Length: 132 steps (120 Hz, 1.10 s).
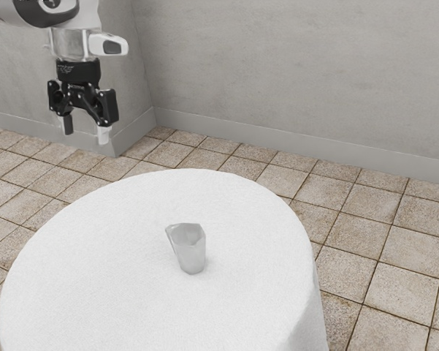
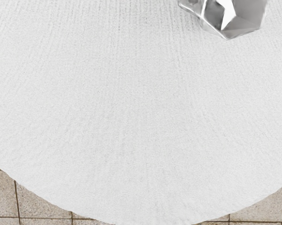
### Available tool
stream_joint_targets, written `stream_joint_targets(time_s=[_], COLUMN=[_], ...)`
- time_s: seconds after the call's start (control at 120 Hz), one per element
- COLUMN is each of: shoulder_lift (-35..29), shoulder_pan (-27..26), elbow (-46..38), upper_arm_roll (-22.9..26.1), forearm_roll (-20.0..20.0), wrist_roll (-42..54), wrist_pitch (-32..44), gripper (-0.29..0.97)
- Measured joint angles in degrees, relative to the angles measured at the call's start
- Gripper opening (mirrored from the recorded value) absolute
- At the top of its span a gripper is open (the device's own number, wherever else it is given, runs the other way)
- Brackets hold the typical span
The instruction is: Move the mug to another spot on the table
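Exterior view: gripper (image 1: 85,129) hangs high at the exterior view's upper left, above the tiled floor (image 1: 380,219) and in front of the grey wall (image 1: 292,66), well apart from the table (image 1: 95,285). Fingers spread, nothing between them, so open and empty. Mug (image 1: 187,247), shiny grey and faceted, stands upright near the middle of the round white table, mouth up. Handle can't be made out.

Wrist view: mug (image 2: 225,16) cut off by the frame edge, sitting on the white table (image 2: 131,117). Curved table edge shows, with floor (image 2: 28,201) tiles beyond it.
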State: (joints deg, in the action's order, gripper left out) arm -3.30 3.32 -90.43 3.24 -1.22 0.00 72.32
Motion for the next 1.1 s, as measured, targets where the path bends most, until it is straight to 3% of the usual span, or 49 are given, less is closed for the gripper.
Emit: stream_joint_targets(time_s=[0.158, 0.375, 0.517, 0.742, 0.925, 1.1], shoulder_lift=[0.1, 1.1, 1.3, 0.9, 0.4, -0.1], shoulder_pan=[0.0, 1.0, 1.9, -2.1, -1.6, 0.1], elbow=[-0.2, 1.9, 2.5, 0.3, -7.4, -14.9], upper_arm_roll=[0.0, 1.3, 4.5, 5.7, 6.2, 5.9], forearm_roll=[0.0, -0.3, -0.2, -0.2, 0.0, 3.3], wrist_roll=[0.0, 3.5, 11.7, 28.7, 42.5, 55.1], wrist_pitch=[9.9, 15.7, 17.3, 17.4, 20.1, 26.3], gripper=[0.68, 0.68, 0.68, 0.68, 0.68, 0.68])
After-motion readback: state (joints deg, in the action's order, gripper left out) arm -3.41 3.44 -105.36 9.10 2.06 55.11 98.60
